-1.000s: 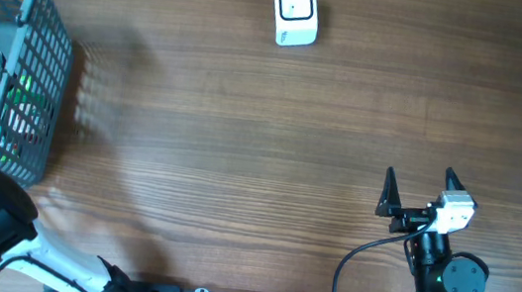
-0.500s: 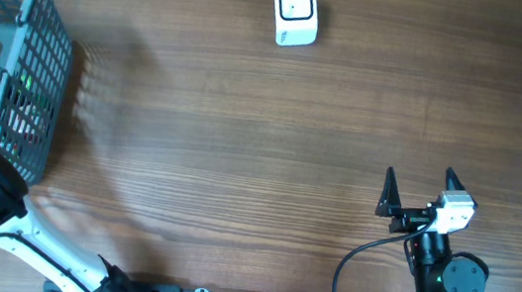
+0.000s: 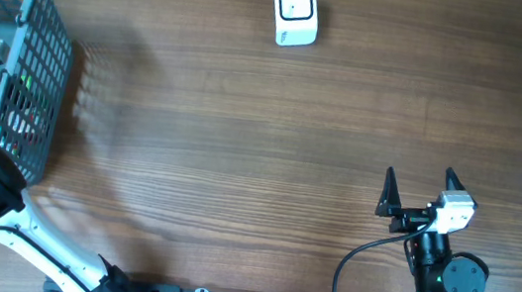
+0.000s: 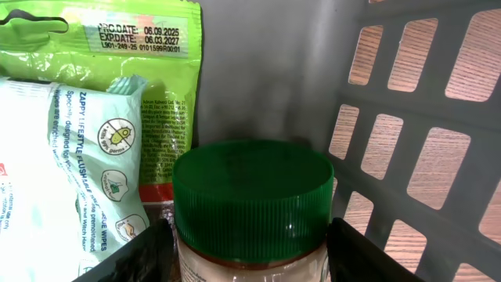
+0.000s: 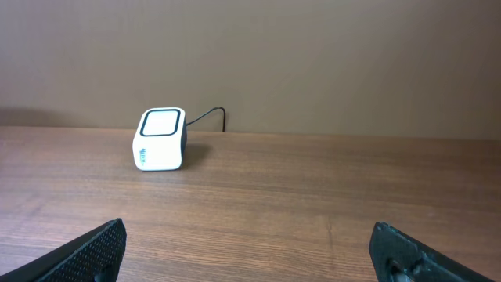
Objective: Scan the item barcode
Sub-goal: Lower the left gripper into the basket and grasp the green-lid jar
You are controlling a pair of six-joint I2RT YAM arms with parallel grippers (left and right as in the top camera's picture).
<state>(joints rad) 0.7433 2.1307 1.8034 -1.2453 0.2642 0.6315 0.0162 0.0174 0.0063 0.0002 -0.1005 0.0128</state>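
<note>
A jar with a green ribbed lid (image 4: 252,196) lies tilted inside the grey mesh basket (image 3: 47,60), close to its wall (image 4: 407,117). My left gripper (image 4: 250,262) reaches down into the basket with one dark finger on each side of the jar, level with the lid's edges; whether the fingers press on it is unclear. No barcode shows on the jar. The white scanner (image 3: 295,11) sits at the far edge of the table and also shows in the right wrist view as the scanner (image 5: 160,139). My right gripper (image 3: 418,185) rests open near the front right, holding nothing.
Behind the jar in the basket are a green pouch (image 4: 117,47) and a pale pack of wipes (image 4: 70,172). A black cable runs off behind the scanner. Bare wooden tabletop (image 3: 259,166) lies between basket, scanner and right arm.
My left arm has moved a little further into the basket and its jaws have narrowed around the jar. The right arm and the scanner have not moved.
</note>
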